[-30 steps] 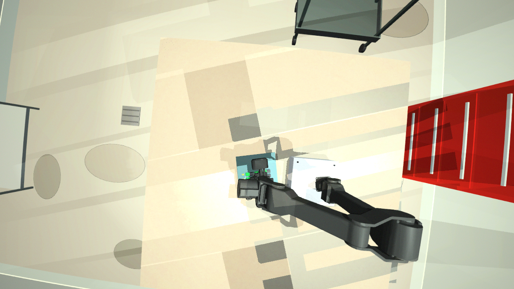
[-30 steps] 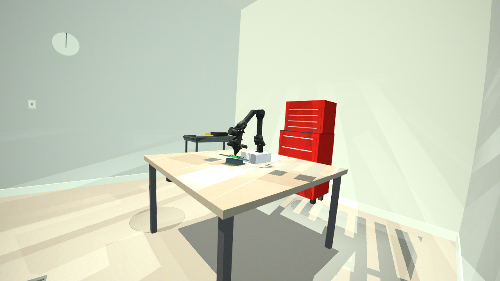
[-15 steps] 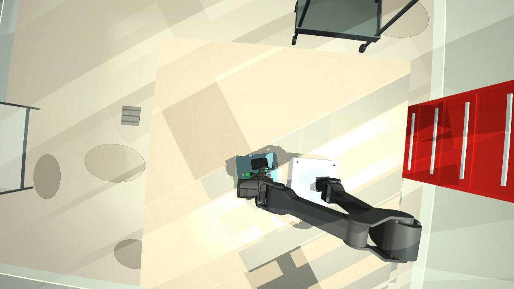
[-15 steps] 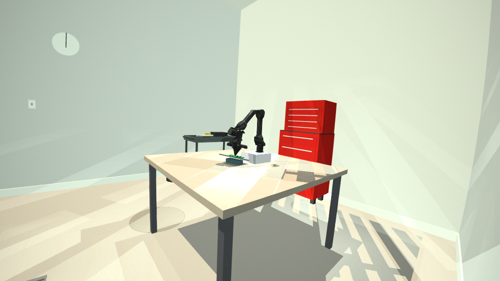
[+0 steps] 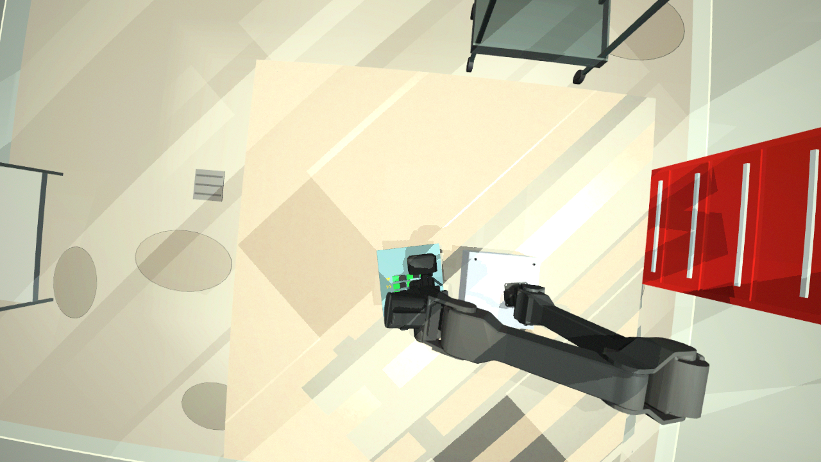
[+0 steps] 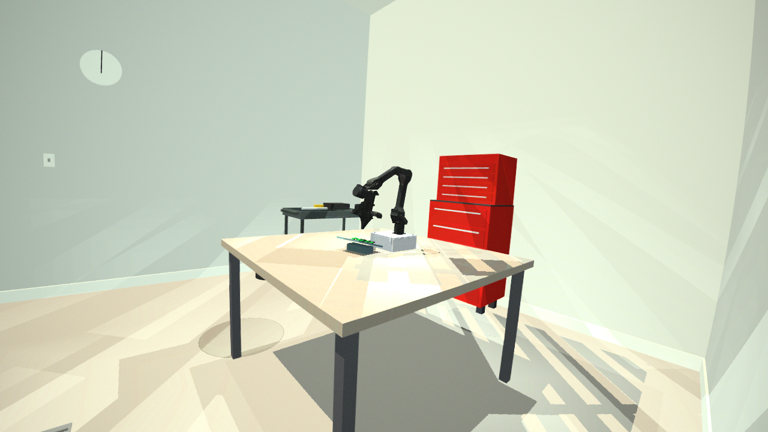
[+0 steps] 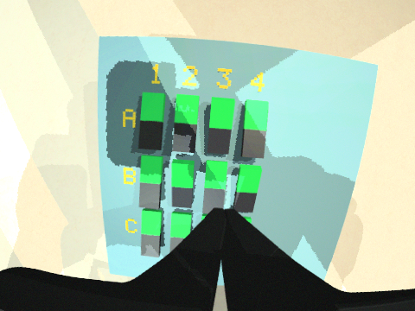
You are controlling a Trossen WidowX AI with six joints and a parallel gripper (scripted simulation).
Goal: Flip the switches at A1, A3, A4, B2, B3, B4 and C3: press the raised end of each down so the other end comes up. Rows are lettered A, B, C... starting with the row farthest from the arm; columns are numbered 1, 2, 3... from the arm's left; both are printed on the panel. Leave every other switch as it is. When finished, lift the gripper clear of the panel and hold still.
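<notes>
Item: switch panel (image 7: 323, 138), pale blue, lying on the table (image 6: 332, 290) just beside the arm's white base block (image 6: 394, 240), at about 9 o'clock from it in the top view. Columns 1–4 and rows A–C are printed in yellow.

Item: gripper (image 7: 221, 219), jaws pressed together on nothing, forming one blunt tip. In the wrist view the tip sits at 6 o'clock of the grid, over row C around column 3, with switch B3 (image 7: 216, 190) directly at its 12 o'clock. The exterior view shows it hanging above the panel rather than in contact.

Step in hand, by judgement: positioning between presses, likely lining up on C3. The next move calls for a straight descent onto the raised end only, clear of neighbours C2 (image 7: 180, 227) and B3.

Not legible: C3 and C4 are covered by the fingers. Which end of each rocker stands proud cannot be told.
</notes>
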